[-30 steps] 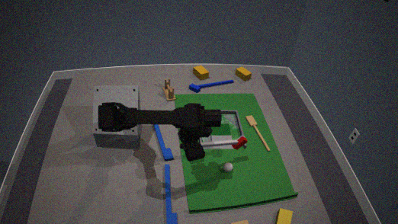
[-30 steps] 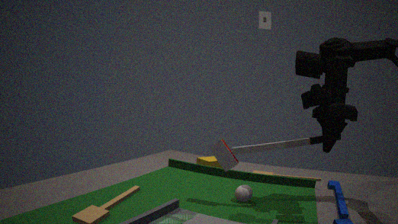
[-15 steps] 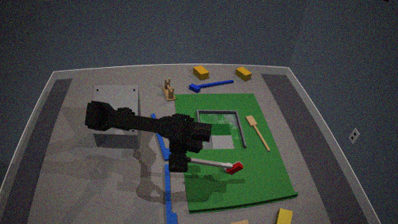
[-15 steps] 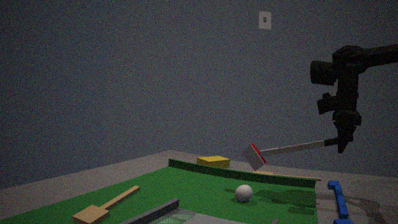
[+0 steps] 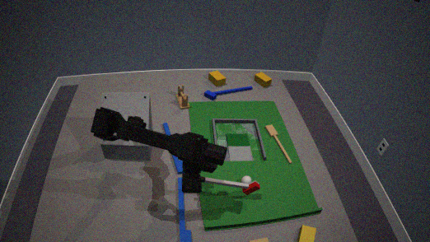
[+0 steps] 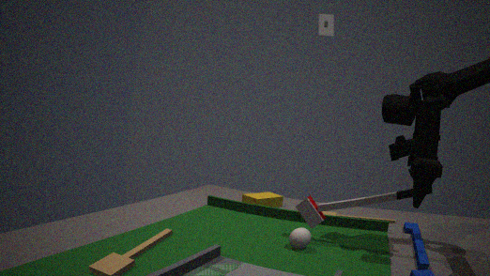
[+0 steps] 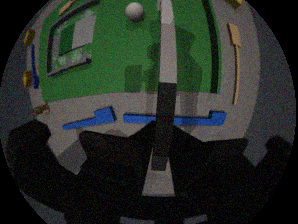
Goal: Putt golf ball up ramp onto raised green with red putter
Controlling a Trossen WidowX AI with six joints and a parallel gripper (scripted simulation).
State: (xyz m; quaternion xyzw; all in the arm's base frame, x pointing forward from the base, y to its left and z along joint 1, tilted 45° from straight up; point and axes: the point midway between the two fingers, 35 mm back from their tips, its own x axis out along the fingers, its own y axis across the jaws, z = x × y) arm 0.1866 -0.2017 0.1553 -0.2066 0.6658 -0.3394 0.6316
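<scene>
My gripper [image 5: 193, 183] [image 6: 416, 197] [image 7: 160, 124] is shut on the dark grip of the red putter [image 5: 251, 188] [image 6: 357, 202] [image 7: 168, 45], left of the mat in the top view. The putter's shaft reaches out over the mat, and its red-edged head hangs tilted above the turf. The white golf ball [image 5: 246, 179] [image 6: 299, 238] [image 7: 134, 11] rests on the mat, close to the head, which is on the side away from the ramp. The light grey ramp [image 5: 240, 153] [image 7: 84, 31] leads up to the dark raised green [image 5: 237, 140] [image 7: 66, 39]. The exterior view cuts off the green.
A grey border [image 5: 259, 140] [image 6: 206, 255] surrounds the green. A wooden putter [image 5: 282, 144] [image 6: 113, 264] lies right of it. Blue pieces [image 5: 181, 206] [image 6: 419, 249] lie along the mat's left side. A blue mallet [image 5: 231, 91], a wooden stand [image 5: 183, 100] and yellow blocks [image 5: 217, 78] are behind.
</scene>
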